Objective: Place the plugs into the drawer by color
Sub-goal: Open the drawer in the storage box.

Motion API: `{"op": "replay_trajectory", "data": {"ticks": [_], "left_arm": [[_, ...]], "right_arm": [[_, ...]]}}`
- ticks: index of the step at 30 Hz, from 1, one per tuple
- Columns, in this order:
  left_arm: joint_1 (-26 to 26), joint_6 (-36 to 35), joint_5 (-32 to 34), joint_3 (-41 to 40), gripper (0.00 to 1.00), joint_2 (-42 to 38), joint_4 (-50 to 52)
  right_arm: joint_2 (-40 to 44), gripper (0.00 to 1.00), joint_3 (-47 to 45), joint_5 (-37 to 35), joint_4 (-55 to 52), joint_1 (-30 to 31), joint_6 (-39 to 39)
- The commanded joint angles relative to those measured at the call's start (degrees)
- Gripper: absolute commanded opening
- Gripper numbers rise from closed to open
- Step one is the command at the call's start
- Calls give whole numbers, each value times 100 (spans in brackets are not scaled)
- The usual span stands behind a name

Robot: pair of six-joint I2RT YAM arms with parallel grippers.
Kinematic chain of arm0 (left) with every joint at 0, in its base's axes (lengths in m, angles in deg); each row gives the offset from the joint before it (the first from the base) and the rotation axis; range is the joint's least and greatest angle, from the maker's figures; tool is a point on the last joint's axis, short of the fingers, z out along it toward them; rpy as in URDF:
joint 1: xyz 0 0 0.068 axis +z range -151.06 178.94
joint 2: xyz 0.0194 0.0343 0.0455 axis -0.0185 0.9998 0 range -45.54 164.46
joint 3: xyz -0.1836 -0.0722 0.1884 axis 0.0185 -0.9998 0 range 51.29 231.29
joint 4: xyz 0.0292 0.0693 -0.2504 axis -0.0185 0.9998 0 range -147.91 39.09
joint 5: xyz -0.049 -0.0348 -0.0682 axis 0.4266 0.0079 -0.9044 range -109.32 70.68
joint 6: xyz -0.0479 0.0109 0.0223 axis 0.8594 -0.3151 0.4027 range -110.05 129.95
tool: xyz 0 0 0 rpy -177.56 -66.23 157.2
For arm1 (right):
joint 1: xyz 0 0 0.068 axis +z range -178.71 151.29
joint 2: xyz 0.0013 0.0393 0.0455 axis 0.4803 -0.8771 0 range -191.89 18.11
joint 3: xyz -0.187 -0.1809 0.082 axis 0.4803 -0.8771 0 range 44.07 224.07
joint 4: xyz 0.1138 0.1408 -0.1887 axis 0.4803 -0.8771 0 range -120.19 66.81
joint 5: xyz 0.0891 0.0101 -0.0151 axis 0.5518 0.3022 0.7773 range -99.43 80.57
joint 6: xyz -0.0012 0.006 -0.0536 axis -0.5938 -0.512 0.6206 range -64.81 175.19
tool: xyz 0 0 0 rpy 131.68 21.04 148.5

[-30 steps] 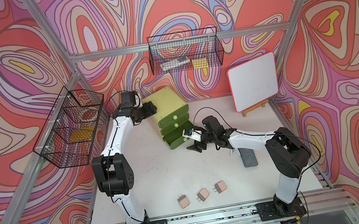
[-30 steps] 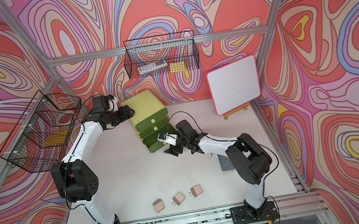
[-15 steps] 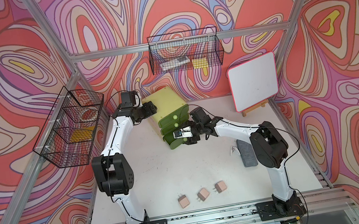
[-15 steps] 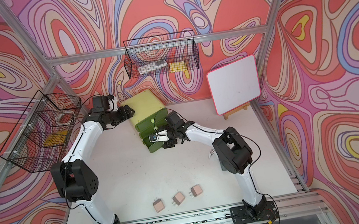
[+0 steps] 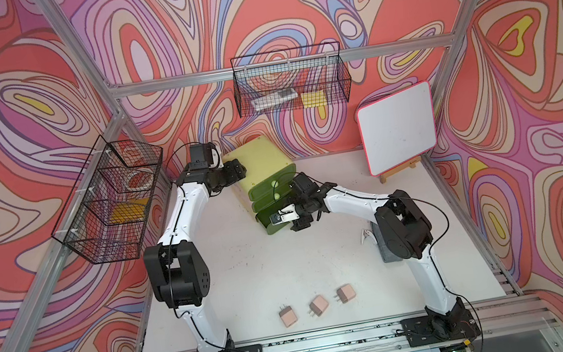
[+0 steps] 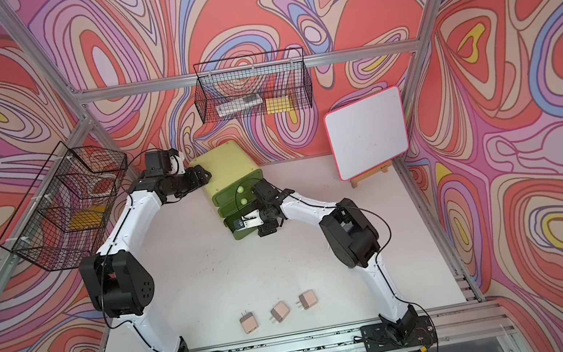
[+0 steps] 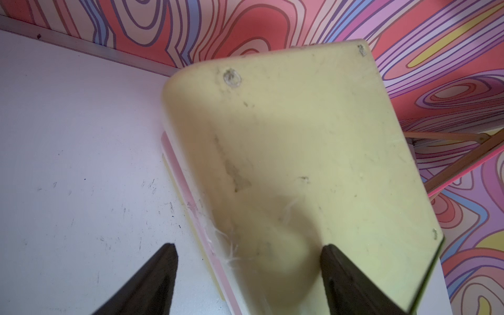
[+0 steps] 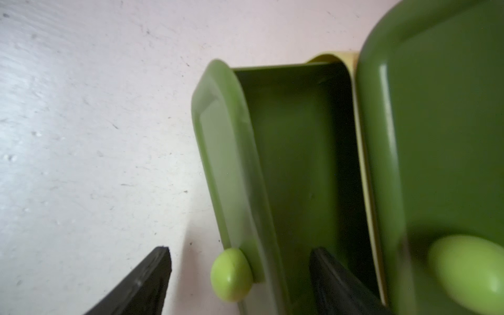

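The drawer (image 5: 260, 161) (image 6: 225, 166) is a pale yellow-green cabinet at the back of the table. Its bottom drawer (image 8: 294, 163) is pulled out, and the part of its inside that shows is bare. My right gripper (image 8: 238, 249) (image 5: 285, 222) is open, one finger inside that drawer and one outside, with the round knob (image 8: 231, 274) between them. My left gripper (image 7: 248, 245) (image 5: 237, 170) is open at the cabinet's left side, straddling its edge. Three pink plugs (image 5: 288, 316) (image 5: 319, 305) (image 5: 345, 293) lie in a row near the table's front edge, far from both grippers.
A grey eraser (image 5: 384, 245) lies half under my right arm, with a small white clip (image 5: 366, 235) beside it. A whiteboard on an easel (image 5: 399, 133) stands back right. Black wire baskets hang on the back wall (image 5: 290, 83) and left wall (image 5: 112, 203).
My right gripper has lowered and turned at the front of the bottom drawer. The left arm and the pink plugs have not moved.
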Motion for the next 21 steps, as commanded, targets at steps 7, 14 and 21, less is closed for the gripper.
{"op": "replay_trajectory", "data": {"ticks": [7,14,21], "left_arm": [[77,-68,329,-249,81,207,634],[77,-73,356,-243,81,216,631],[74,-40,330,-253,81,210,618]], "right_arm": [[118,83,-301,-159,-367,125,-23],[384,82,-715,-232,-289,179,-210],[666,81,-1096,-240,-46,231,-383]]}}
